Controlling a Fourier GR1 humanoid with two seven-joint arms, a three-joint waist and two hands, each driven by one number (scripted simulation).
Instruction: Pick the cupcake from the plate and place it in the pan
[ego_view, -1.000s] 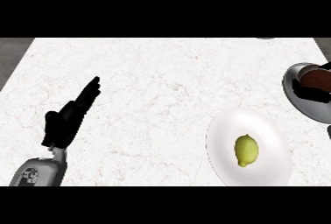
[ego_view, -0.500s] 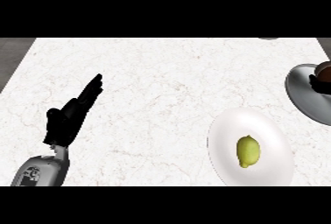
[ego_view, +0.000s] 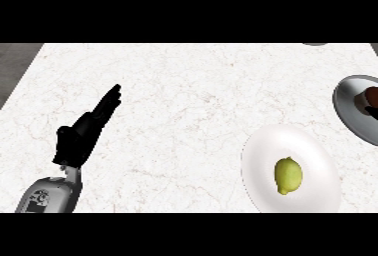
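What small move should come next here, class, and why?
Probably just draw the unseen right hand clear of the pan. A brown thing, likely the cupcake, already sits in it at the view's edge; the plate holds only a lemon; the left hand rests open.

A white round plate (ego_view: 295, 150) lay flat on the pale marbled bench (ego_view: 192, 100), toward the lower right of the head view. On it, right of centre, rested a small yellow-green lemon-shaped item (ego_view: 289, 175) (no cupcake showed on the plate). A shiny silver pan (ego_view: 348, 107) sat at the far right edge, above the plate and apart from it, partly cut off by the frame. Inside the pan, against the frame edge, a dark brown object (ego_view: 371, 98) was visible, too cropped to identify for certain.
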